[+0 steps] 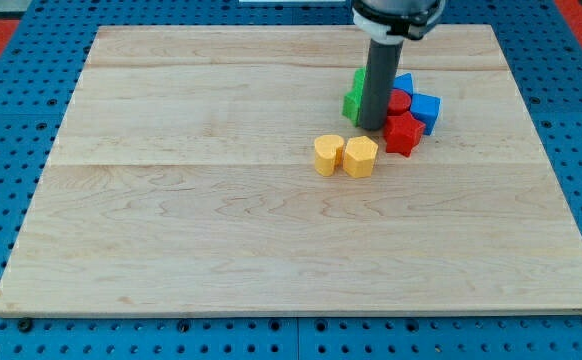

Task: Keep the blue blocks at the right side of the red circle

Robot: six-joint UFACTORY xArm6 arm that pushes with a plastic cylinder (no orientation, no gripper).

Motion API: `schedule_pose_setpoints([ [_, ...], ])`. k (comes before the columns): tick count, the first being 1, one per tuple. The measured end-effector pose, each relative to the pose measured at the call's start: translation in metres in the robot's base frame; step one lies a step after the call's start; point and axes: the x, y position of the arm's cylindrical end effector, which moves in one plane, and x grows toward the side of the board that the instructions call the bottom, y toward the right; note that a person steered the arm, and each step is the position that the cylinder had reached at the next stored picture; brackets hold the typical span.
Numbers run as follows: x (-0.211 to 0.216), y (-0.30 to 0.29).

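Blue blocks sit in a tight cluster toward the view's upper right of the wooden tabletop: one blue block at the cluster's right edge, another blue block just above and left of it, partly hidden. The red circle lies left of the first and just below the second, touching both, with a red star-like block just below it. My tip stands at the cluster's left side, against the red pieces, in front of a green block. I have no claw here, only the rod. Two yellow blocks lie side by side, touching, below-left of my tip.
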Motion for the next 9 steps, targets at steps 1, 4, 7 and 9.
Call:
schedule_pose_setpoints([
  [1, -0.038, -0.005],
  [4, -0.081, 0.043],
  [7, 0.029, 0.138],
  [9, 0.043, 0.049],
])
